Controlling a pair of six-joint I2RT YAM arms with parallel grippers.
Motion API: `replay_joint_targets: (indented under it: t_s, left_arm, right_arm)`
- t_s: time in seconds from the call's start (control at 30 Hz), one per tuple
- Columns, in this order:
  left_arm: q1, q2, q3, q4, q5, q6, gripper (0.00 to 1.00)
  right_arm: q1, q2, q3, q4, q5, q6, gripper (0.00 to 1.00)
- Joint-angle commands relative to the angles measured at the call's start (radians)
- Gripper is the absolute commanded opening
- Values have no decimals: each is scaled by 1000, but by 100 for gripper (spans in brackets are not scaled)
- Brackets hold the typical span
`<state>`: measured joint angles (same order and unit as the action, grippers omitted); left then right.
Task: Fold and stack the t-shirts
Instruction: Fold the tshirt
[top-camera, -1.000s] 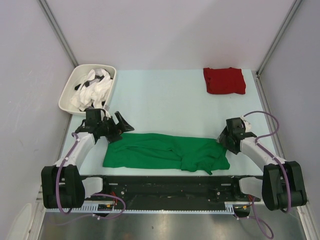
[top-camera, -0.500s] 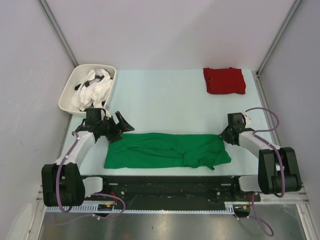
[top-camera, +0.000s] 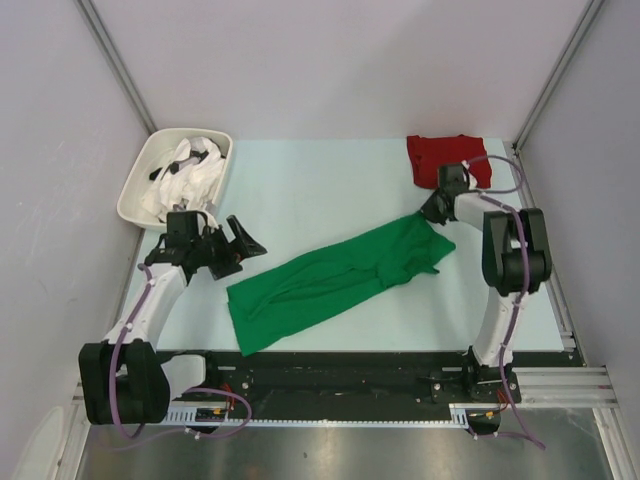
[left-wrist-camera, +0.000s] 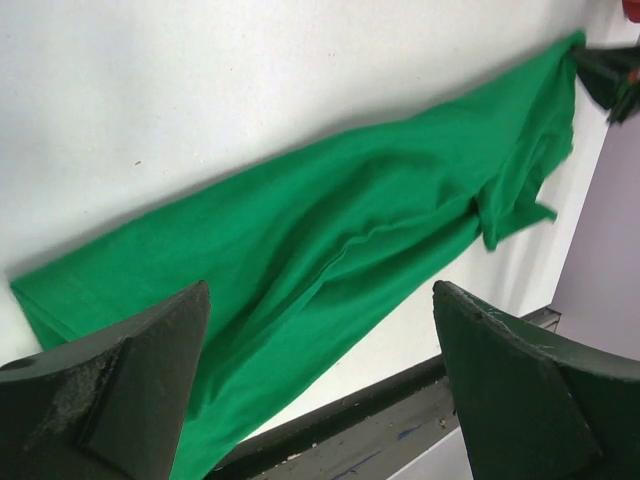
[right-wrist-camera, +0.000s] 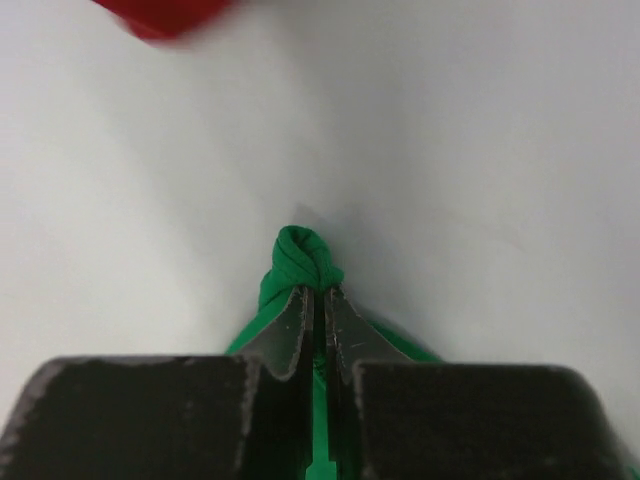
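Observation:
The green t-shirt (top-camera: 335, 278) lies stretched in a diagonal band from near left to far right; it also fills the left wrist view (left-wrist-camera: 320, 240). My right gripper (top-camera: 430, 210) is shut on its far right end, with a bunched green tip (right-wrist-camera: 303, 256) sticking out past the fingertips. The dark red t-shirt (top-camera: 440, 158) lies folded at the far right, just beyond that gripper; its edge shows blurred in the right wrist view (right-wrist-camera: 165, 15). My left gripper (top-camera: 238, 248) is open and empty, above the table just left of the green shirt's near end.
A white bin (top-camera: 135, 195) of white and black cloth stands at the far left. Grey walls close in both sides and the back. The table's black front rail (top-camera: 330, 365) runs along the near edge.
My right gripper has swung far back toward the red shirt, dragging the green shirt's right end so the shirt now lies diagonal. The left arm has barely moved.

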<state>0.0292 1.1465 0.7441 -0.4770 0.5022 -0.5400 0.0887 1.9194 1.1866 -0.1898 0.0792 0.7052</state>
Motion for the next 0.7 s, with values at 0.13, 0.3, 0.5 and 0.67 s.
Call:
replay_joint_targets:
  t_s: [0.13,0.3,0.5,0.67]
  left_arm:
    - [-3,-54,-25,72,33,-32,98]
    - [-20,-47,-45,139,32,-75,98]
    - [-74,-54,-81,190,36,-103,98]
    - [-84,-122,-86,164,16,-80,100]
  right_arm:
    - [98,421,640,-82,-216,-65,0]
    - [197,664,1138,-204,-234,-110,0]
    - [218,735,1260,-104,-257,-113,83]
    - [191,481,1017,37,-178,-165,100]
